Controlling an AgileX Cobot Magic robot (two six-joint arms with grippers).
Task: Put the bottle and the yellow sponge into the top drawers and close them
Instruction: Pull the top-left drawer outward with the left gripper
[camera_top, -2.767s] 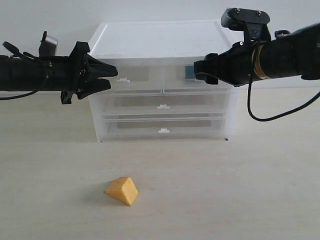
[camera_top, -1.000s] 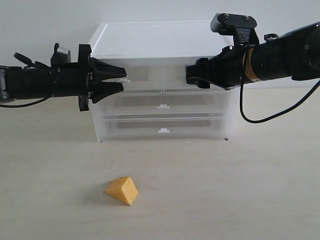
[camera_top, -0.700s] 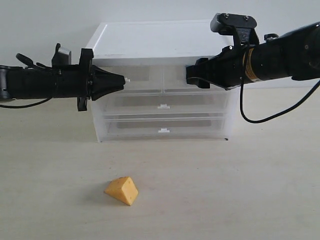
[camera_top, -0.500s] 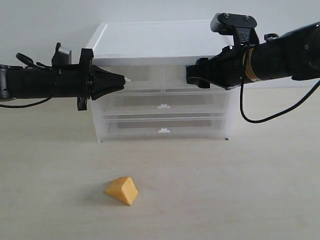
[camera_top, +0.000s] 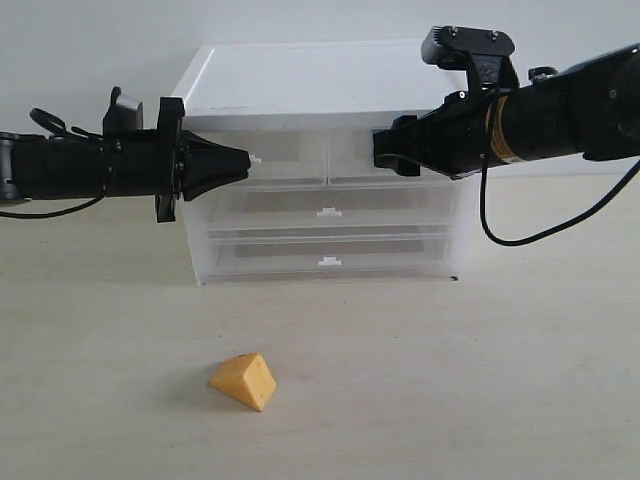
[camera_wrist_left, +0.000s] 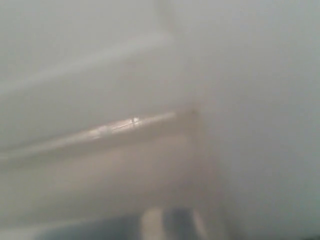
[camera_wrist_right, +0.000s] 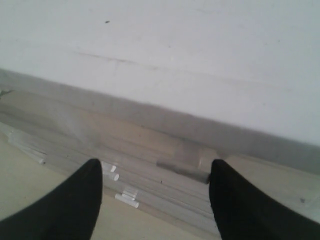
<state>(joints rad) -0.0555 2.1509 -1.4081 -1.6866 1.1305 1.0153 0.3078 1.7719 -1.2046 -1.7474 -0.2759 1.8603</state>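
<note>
The yellow sponge lies on the table in front of the cabinet. My left gripper reaches in level from the left. Its fingers are pinched together on the white tab handle of the left top drawer, which sits flush in the cabinet. The left wrist view is a close blur. My right gripper is open and empty, its black fingers spread in front of the right top drawer. The bottle is hidden behind that gripper.
Two full-width clear drawers with white tabs sit shut below the top pair. The right arm's black cable hangs beside the cabinet's right side. Bare table surrounds the sponge.
The left gripper moved right to the left top drawer's tab and shut on it. The right gripper moved left across the right top drawer, covering the bottle.
</note>
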